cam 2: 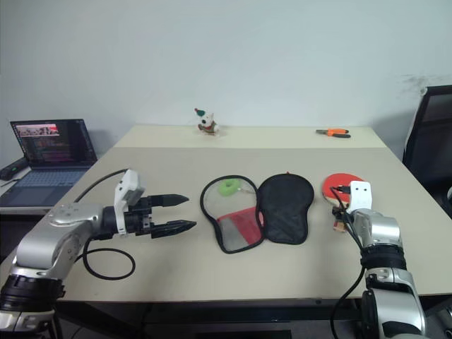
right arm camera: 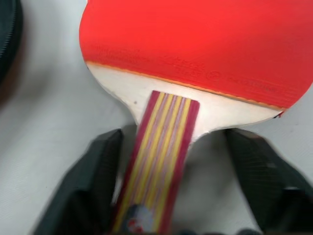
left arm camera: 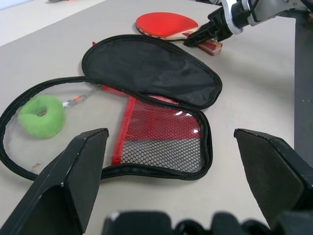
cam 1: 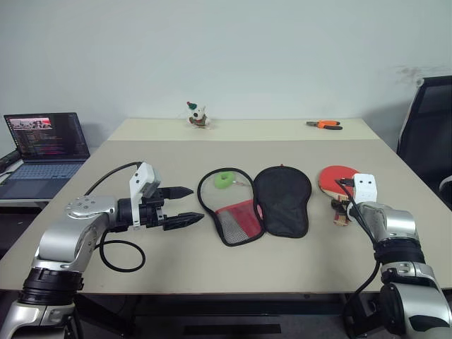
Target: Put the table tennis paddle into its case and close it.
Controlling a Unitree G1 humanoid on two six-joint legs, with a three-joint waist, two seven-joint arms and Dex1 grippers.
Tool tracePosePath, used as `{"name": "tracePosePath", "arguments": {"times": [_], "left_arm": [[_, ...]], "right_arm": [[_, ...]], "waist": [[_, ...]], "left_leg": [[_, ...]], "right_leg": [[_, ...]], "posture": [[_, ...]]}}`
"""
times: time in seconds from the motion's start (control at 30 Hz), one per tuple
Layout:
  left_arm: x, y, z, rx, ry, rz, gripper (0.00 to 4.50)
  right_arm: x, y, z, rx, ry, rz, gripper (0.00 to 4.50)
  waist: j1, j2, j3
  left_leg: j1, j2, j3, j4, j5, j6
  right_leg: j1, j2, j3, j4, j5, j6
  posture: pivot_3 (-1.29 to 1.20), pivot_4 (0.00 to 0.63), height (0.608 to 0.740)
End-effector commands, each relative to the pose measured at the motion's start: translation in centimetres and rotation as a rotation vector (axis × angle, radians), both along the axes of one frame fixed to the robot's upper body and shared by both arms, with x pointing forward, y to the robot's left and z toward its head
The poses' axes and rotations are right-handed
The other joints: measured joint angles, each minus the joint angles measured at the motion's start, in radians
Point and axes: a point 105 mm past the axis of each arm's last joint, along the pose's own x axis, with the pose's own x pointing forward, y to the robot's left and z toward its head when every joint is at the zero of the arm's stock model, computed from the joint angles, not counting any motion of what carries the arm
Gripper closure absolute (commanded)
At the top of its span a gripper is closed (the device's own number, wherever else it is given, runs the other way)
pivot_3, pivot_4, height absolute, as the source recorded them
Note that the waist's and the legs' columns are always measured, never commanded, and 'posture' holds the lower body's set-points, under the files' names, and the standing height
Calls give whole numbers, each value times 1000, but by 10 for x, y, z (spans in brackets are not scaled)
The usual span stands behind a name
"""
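lying flat: one paddle (cam 1: 333, 177), one open case (cam 1: 263, 204), one green ring (cam 1: 226, 180)

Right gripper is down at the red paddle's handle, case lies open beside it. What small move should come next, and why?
Probably close the right gripper on the striped wooden handle. Its black fingers straddle the handle of the round red rubber-faced table tennis paddle, which lies flat on the table, with gaps on both sides. The black fabric case already lies unzipped and spread open, so nothing else needs doing first.
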Motion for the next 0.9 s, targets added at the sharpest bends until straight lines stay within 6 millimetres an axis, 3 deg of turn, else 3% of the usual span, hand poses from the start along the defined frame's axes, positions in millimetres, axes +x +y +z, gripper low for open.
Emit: {"name": "tracePosePath", "arguments": {"times": [0.03,0.13,0.27,0.43,0.57,0.73,0.9], "left_arm": [[-2,4,7,5,-41,4,0],[-2,5,7,5,-41,9,0],[-2,9,7,2,-42,22,0],[-4,16,4,3,-34,48,0],[-5,18,2,1,-30,55,0],[-5,17,2,1,-28,53,0],[-5,16,2,3,-29,48,0]], "right_arm": [[3,-3,4,-36,-21,-10,2556],[4,-4,7,-50,-46,-26,3345],[8,-11,31,-64,-136,-64,3410],[9,-10,90,-73,-320,-66,3410],[0,38,115,31,-364,76,3410],[-23,104,103,164,-304,208,3410],[-40,135,84,232,-244,241,3410]], "waist": [[1,0,0],[1,-2,-1],[7,-1,-1],[7,1,1],[-6,2,1],[-17,2,1],[-4,2,1]], "left_leg": [[0,0,0,0,0,0],[0,0,0,2,0,0],[0,-1,3,2,0,1],[-1,-1,6,1,0,2],[-2,1,9,0,-3,6],[-1,4,10,0,-5,9],[-2,2,9,0,-5,9]], "right_leg": [[0,0,0,0,0,0],[1,0,1,-1,1,2],[1,-1,5,-2,4,8],[-3,0,13,-1,5,6],[-5,0,17,-1,5,5],[-6,0,18,-1,4,4],[-6,-1,17,-1,4,4]], "posture": [[0,150,740],[0,150,740],[0,150,740],[0,150,740],[0,150,740],[0,150,740],[0,150,740]]}}
